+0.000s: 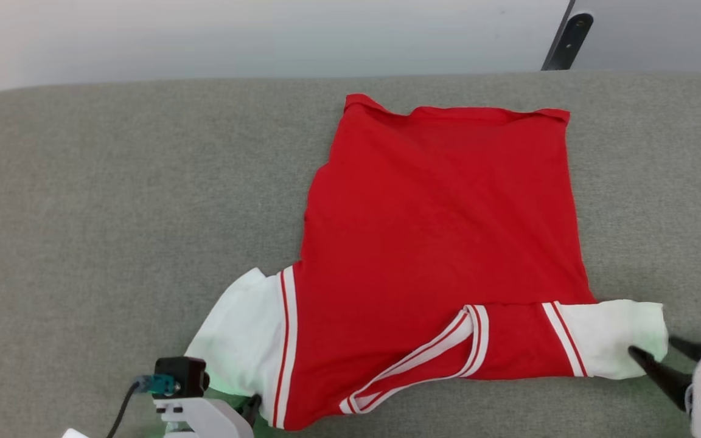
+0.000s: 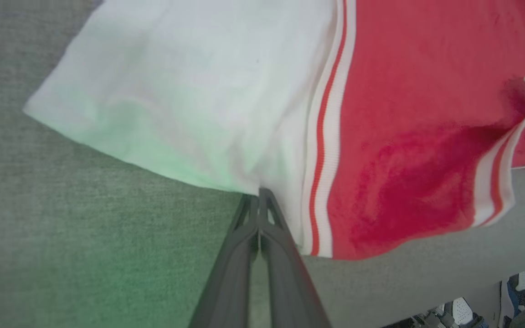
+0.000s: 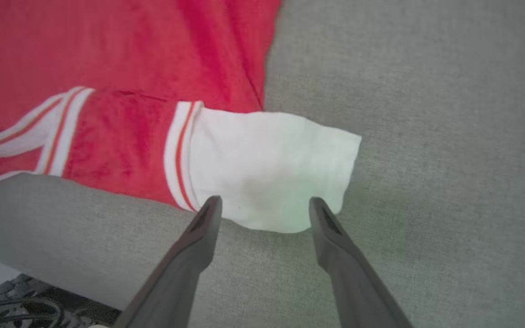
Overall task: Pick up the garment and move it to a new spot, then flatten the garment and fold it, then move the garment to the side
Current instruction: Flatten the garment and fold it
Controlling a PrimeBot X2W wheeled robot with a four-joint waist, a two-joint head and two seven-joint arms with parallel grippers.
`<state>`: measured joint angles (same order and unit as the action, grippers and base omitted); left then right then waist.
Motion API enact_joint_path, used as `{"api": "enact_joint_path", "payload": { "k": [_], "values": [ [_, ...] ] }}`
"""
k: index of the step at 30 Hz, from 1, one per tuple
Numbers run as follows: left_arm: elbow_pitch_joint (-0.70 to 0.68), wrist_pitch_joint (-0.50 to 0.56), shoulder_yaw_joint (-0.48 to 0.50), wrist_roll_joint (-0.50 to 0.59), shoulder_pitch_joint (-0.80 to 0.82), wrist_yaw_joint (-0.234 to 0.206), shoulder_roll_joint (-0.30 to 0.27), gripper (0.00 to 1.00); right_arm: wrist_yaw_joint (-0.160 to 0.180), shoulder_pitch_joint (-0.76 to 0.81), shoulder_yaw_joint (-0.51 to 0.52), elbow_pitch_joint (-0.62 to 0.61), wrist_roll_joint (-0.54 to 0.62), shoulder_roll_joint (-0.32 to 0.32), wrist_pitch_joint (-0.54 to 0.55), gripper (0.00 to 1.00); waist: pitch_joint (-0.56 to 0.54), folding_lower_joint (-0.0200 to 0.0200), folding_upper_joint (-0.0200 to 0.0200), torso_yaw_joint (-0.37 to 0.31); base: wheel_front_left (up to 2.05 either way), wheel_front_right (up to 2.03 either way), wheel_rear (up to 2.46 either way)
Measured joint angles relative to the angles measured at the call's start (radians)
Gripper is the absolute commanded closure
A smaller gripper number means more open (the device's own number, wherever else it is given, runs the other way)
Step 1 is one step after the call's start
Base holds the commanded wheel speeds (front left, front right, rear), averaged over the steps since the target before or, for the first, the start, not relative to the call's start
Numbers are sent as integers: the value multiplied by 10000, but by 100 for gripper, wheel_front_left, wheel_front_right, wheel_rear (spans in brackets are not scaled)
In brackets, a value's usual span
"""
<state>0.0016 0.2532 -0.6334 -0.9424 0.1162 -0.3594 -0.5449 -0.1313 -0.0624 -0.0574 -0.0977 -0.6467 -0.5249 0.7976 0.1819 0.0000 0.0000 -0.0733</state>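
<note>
Garment (image 1: 442, 231) red; sleeves (image 1: 615, 337) white; trim (image 1: 287, 340) red-white striped; surface (image 1: 113, 213) grey.

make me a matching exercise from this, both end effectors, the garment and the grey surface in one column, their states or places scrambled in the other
Column one
1. left end effector
2. right end effector
3. garment
4. grey surface

Column two
a. open, one finger at each side of a white sleeve's end
b. spread out, mostly red, white sleeves nearest the robot
c. shut on a white sleeve's hem
d. lying under everything else

Pairs: 1-c, 2-a, 3-b, 4-d
</note>
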Motion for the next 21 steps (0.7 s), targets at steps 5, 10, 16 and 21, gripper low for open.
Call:
{"api": "enact_joint_path", "payload": {
  "k": [5, 10, 16, 21],
  "values": [
    [98, -351, 104, 8, 12, 86, 119, 100, 2, 445, 880, -1695, 98, 167, -1220, 0, -15, 0, 0, -30, 0, 0, 0],
    [132, -566, 128, 107, 169, 192, 213, 100, 2, -226, 1195, -1779, 1108, 408, -2999, 0, 146, 0, 0, 14, 0, 0, 0],
    [196, -598, -148, 479, 804, 435, 362, 100, 2, -3001, 951, 113, 1762, 675, -4188, 0, 454, 0, 0, 319, 0, 0, 0],
    [307, -512, -424, 665, 1451, 637, 731, 100, 0, -5377, 320, 2608, 1822, 339, -2986, 0, 817, 0, 0, 813, 0, 0, 0]
  ]
}}
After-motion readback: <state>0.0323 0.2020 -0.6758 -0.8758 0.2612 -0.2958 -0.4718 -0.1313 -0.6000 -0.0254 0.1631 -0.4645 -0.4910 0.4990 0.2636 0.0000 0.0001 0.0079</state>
